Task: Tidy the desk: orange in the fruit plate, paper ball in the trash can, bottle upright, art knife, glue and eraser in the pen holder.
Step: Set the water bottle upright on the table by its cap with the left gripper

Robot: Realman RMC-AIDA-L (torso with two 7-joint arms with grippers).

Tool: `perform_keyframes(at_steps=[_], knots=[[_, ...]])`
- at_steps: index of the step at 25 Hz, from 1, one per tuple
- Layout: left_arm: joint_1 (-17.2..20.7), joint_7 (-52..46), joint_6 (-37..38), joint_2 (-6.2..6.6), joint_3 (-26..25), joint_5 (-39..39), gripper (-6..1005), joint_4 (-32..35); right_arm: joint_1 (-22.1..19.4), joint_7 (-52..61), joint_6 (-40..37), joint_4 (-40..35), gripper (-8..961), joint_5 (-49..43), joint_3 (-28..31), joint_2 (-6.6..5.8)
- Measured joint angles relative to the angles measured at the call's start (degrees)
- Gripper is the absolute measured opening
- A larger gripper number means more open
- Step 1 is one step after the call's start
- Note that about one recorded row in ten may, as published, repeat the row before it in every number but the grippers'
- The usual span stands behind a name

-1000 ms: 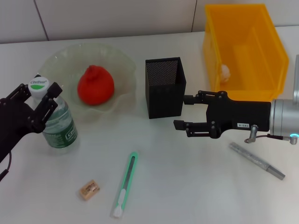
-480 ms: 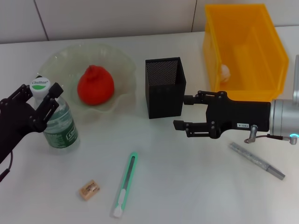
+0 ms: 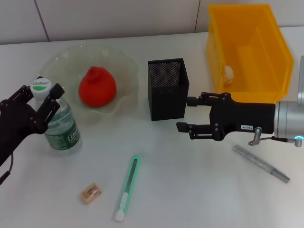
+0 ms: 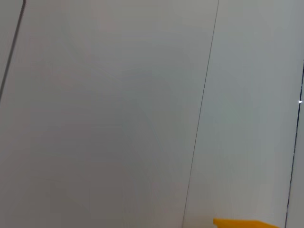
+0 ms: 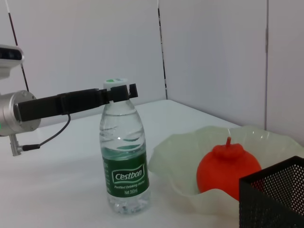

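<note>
Two grippers are in view: the left gripper has its fingers spread on either side of the cap of the upright bottle, and the right gripper, jaws apart and empty, hovers just beside the pen holder. Orange sits in the fruit plate; art knife, eraser and glue lie on the desk; the paper ball lies in the trash can.

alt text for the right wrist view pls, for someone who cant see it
A water bottle stands upright on a white table, the left gripper around its cap. Beside it, an orange sits in a glass fruit plate, behind a black mesh pen holder.
</note>
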Motion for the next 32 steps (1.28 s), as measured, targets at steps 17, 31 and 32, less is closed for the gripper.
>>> perform_keyframes(at_steps=[17, 31, 32], knots=[[0.0, 0.1, 1.2, 0.01, 0.0, 0.0, 601, 0.1, 0.0, 0.0, 0.2, 0.0, 769, 0.1, 0.0, 0.00], [0.3, -0.5, 9.7, 0.27, -2.2, 0.0, 782, 3.1, -0.2, 0.0, 0.3, 0.2, 769, 0.1, 0.0, 0.00], [0.3, -0.5, 9.7, 0.27, -2.2, 0.0, 782, 3.1, -0.2, 0.0, 0.3, 0.2, 769, 0.1, 0.0, 0.00]])
